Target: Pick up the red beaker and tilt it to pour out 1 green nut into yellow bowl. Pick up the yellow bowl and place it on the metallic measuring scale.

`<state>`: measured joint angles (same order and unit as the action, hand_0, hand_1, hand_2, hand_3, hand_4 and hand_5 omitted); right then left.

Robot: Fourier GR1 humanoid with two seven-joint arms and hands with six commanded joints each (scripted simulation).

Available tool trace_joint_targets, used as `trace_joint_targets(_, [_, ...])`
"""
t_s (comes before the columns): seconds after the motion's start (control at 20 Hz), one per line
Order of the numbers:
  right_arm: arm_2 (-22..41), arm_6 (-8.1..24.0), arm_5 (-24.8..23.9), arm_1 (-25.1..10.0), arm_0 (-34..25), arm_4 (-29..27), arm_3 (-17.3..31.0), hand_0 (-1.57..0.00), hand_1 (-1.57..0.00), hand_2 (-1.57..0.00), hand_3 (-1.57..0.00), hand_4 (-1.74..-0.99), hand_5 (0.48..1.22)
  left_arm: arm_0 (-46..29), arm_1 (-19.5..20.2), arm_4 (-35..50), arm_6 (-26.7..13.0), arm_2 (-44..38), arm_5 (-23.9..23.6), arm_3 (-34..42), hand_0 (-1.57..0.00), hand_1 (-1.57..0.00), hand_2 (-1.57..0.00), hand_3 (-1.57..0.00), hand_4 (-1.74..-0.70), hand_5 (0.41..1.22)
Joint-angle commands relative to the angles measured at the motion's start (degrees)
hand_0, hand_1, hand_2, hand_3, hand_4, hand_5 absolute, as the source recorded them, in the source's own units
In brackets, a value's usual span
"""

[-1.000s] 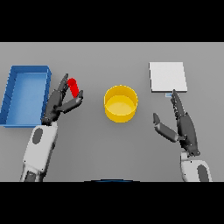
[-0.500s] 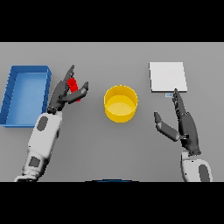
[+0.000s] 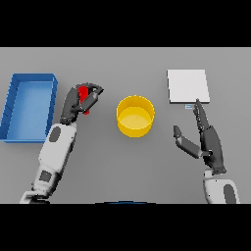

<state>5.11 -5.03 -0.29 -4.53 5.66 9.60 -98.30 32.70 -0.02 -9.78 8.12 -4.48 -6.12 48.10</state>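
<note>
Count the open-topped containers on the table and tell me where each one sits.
3. The blue tray lies at the far left; the red beaker is held in the left hand beside it; the yellow bowl stands mid-table. None appears hidden.

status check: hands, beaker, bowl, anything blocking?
Left robot hand shut on red beaker. Right robot hand open, idle near scale. Yellow bowl on table, path clear.
</note>
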Motion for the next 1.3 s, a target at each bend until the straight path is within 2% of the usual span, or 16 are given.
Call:
trace_joint_targets(0.0, [0.01, 0.32, -0.06, 0.09, -0.74, 0.01, 0.23, 0.0, 0.0, 0.0, 0.0, -1.291, 0.684, 0.11, -0.21, 0.34, 1.72, -0.55, 0.18, -0.79, -1.21, -1.21, -1.22, -1.22, -1.45, 1.109])
trace_joint_targets(0.05, [0.34, -0.44, -0.04, 0.32, 0.03, 0.28, 0.38, 0.0, 0.0, 0.0, 0.0, -1.293, 0.682, 0.29, -0.56, 0.01, 2.26, -0.63, -0.27, -1.1, -1.28, -1.29, -1.29, -1.29, -1.45, 1.132])
trace_joint_targets(0.1, [0.08, -0.02, 0.09, 0.2, -0.17, 0.01, 0.61, 0.0, 0.0, 0.0, 0.0, -1.296, 0.681, 0.88, -0.67, -0.63, 1.75, -0.71, -1.33, -1.18, -1.34, -1.34, -1.35, -1.34, -1.51, 1.132])
trace_joint_targets(0.2, [0.69, -1.06, 0.0, 0.52, -0.38, 0.79, 1.25, 0.0, 0.0, 0.0, 0.0, -1.296, 0.682, -0.04, -0.88, 0.51, 3.43, -0.71, -1.66, -0.19, -1.42, -1.42, -1.43, -1.43, -1.59, 1.123])
trace_joint_targets(0.45, [0.79, -1.28, -0.28, 0.18, -1.46, 1.69, 1.98, 0.0, 0.0, 0.0, 0.0, -1.254, 0.667, -0.01, -0.04, 1.44, 3.19, 1.26, -2.3, 4.37, -1.52, -1.52, -1.52, -1.52, -1.69, 1.1])
trace_joint_targets(0.6, [0.89, -2.48, -0.72, 0.1, -0.95, 2.31, 1.71, 0.0, 0.0, 0.0, 0.0, -1.25, 0.672, 0.18, 1.51, 0.34, 1.14, 3.26, -3.31, 8.55, -1.55, -1.55, -1.55, -1.55, -1.72, 1.097])
trace_joint_targets(0.75, [1.52, -2.16, -1.04, -0.08, -0.08, 3.46, 0.42, 0.0, 0.0, 0.0, 0.0, -1.247, 0.685, 2.05, 5.07, -4.45, -4.54, 8.79, -1.44, 12.08, -1.56, -1.56, -1.56, -1.56, -1.73, 1.113])
trace_joint_targets(0.8, [1.43, -0.94, -1.43, -0.1, -0.15, 3.9, 0.38, 0.0, 0.0, 0.0, 0.0, -1.245, 0.688, 2.94, 6.22, -7.17, -6.46, 11.62, -0.44, 12.11, -1.56, -1.56, -1.56, -1.56, -1.73, 1.119])
trace_joint_targets(0.95, [1.53, -1.33, -1.43, -0.02, 0.13, 3.88, 0.12, 0.0, 0.0, 0.0, 0.0, -1.243, 0.696, 2.88, 8.18, -10.24, -8.27, 15.96, 1.63, 13.74, -1.56, -1.56, -1.56, -1.56, -1.73, 1.117])
trace_joint_targets(1.05, [1.76, 0.27, -1.61, 0.18, -0.5, 4.24, -0.17, 0.0, 0.0, 0.0, 0.0, -1.243, 0.705, 2.29, 9.12, -10.69, -8.89, 17.47, 2.36, 15.18, -1.56, -1.56, -1.56, -1.56, -1.73, 1.114])
trace_joint_targets(1.1, [1.65, -0.18, -1.28, 0.01, 0.04, 3.7, -0.79, 0.0, 0.0, 0.0, 0.0, -1.243, 0.71, 1.58, 9.95, -10.6, -8.8, 17.99, 2.86, 16.64, -1.56, -1.56, -1.56, -1.56, -1.73, 1.113])
trace_joint_targets(1.15, [2.1, -0.4, -1.08, 0.22, 0.84, 3.93, -0.7, 0.0, 0.0, 0.0, 0.0, -1.248, 0.711, 2.49, 11.29, -12.44, -10.56, 19.59, 3.49, 17.44, -1.56, -1.56, -1.56, -1.56, -1.73, 1.112])
trace_joint_targets(1.25, [2.22, -0.3, -1.36, 0.15, 0.61, 4.6, -0.41, 0.0, 0.0, 0.0, 0.0, -1.254, 0.717, 4.37, 12.75, -17.33, -11.54, 23.71, 3.68, 15.7, -1.57, -1.57, -1.57, -1.57, -1.74, 1.112])
